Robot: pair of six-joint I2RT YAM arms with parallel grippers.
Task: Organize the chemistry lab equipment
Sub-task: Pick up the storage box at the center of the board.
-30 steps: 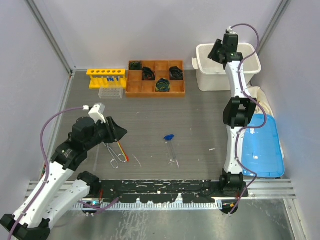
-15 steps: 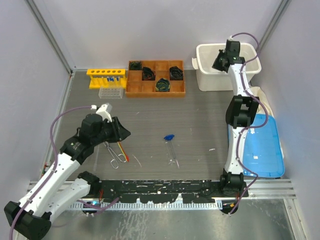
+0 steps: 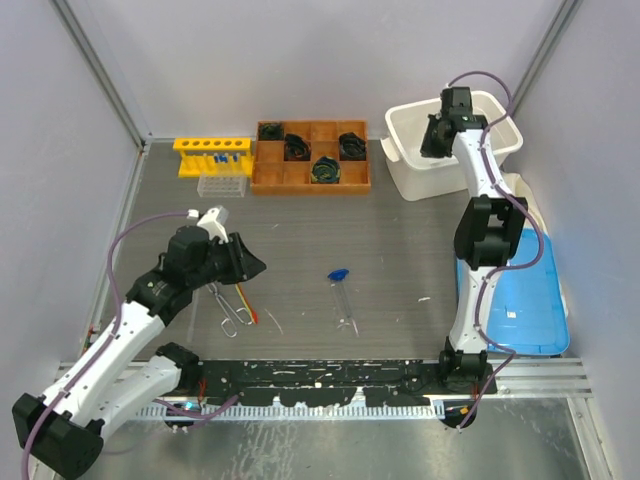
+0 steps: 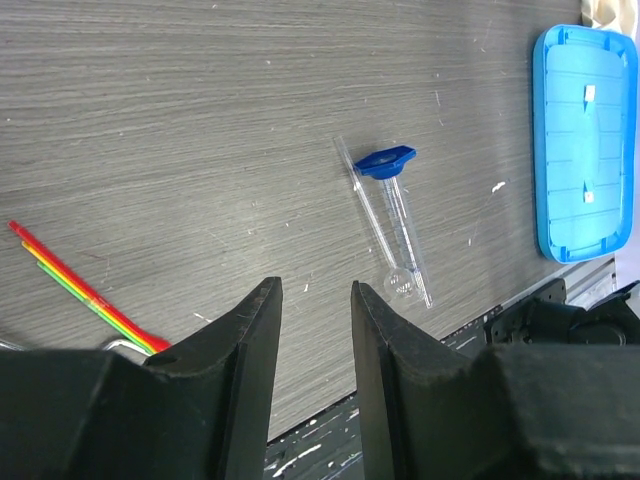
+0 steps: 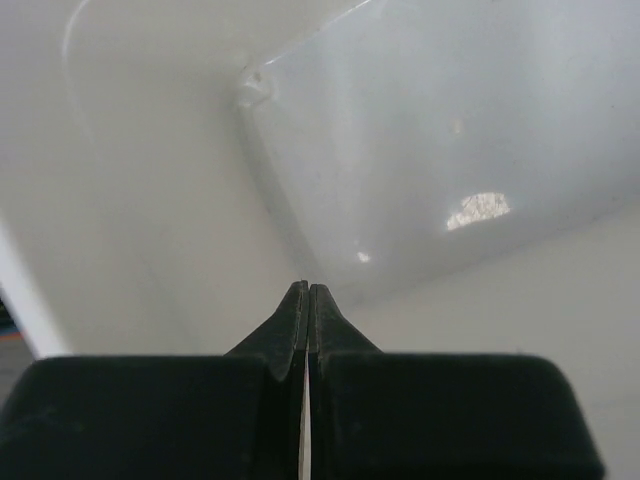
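Hovering over the table (image 4: 200, 120), our left pincer (image 4: 315, 290) stands partly open with nothing between its fingers. The blue-bulb dropper (image 4: 392, 215) lies just ahead and to its right, and the thin red-orange stick (image 4: 70, 278) lies to its left, neither touched. Our right pincer (image 5: 307, 300) is closed tight, tip against tip, gripping nothing we can see, down inside the white tub (image 5: 150, 200), whose wall rises just beyond its tips.
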